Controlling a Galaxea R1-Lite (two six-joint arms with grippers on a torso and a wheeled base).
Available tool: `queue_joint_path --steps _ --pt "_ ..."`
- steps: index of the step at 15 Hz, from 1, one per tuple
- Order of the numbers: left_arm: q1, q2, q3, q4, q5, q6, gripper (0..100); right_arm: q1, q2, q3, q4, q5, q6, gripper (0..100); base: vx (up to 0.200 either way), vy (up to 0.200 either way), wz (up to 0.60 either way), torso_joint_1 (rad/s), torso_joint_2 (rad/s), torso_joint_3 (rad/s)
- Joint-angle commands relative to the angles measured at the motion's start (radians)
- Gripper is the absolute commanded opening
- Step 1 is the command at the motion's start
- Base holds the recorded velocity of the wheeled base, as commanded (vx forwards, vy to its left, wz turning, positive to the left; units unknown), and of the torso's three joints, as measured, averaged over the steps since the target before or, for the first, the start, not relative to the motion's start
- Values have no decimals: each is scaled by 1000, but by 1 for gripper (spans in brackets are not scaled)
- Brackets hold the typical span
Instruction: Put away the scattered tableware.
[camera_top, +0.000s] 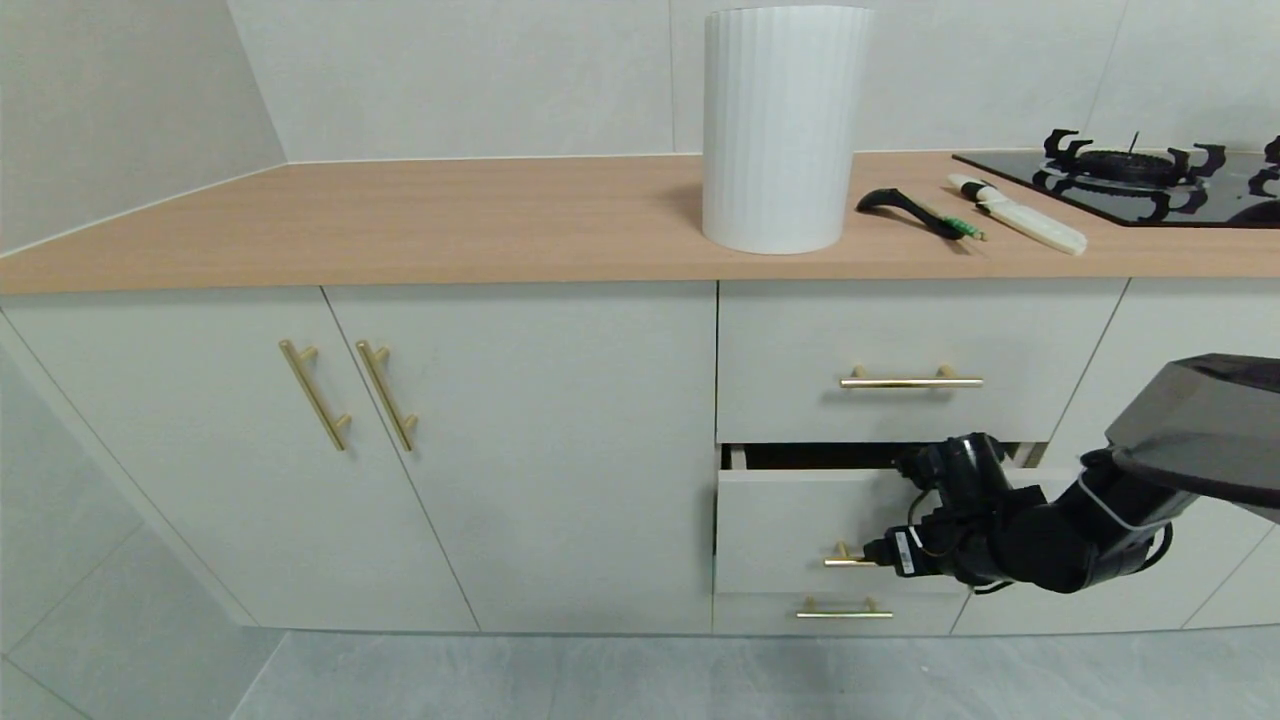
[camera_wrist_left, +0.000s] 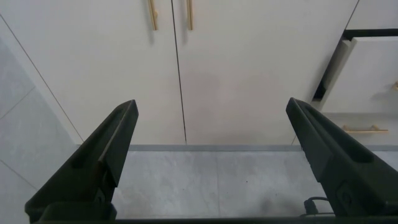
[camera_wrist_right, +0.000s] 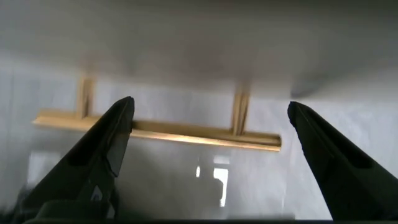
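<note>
Here, my right gripper (camera_top: 870, 552) sits low in front of the cabinet, right at the gold handle (camera_top: 845, 560) of the middle drawer (camera_top: 790, 520), which is pulled out a little. Its jaws are spread wide; in the right wrist view the handle (camera_wrist_right: 155, 129) runs across just beyond my fingertips (camera_wrist_right: 121, 118), and I am clasping nothing. My left gripper (camera_wrist_left: 211, 104) hangs above the floor facing the double cabinet doors (camera_wrist_left: 180, 62), jaws released and empty. The tableware lies up on the wooden counter (camera_top: 400, 220): a black spoon (camera_top: 915, 212) and a white knife (camera_top: 1020, 225), side by side between the tall white canister (camera_top: 780, 130) and the stove (camera_top: 1130, 180).
</note>
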Motion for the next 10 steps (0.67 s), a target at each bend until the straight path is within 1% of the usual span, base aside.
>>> queue_joint_path --steps 1,3,4,6,8,10 --pt "0 1 0 0 0 0 100 15 -112 8 73 14 1 100 0 0 0 0 0 0" --pt "0 1 0 0 0 0 100 42 -197 8 178 18 -3 100 0 0 0 0 0 0" --pt "0 1 0 0 0 0 100 44 -200 10 181 20 -3 100 0 0 0 0 0 0" --pt "0 1 0 0 0 0 100 96 -336 10 310 20 0 100 0 0 0 0 0 0" --pt "0 1 0 0 0 0 100 120 -419 8 320 12 8 100 0 0 0 0 0 0" --pt "0 1 0 0 0 0 100 117 -454 1 299 11 18 100 0 0 0 0 0 0"
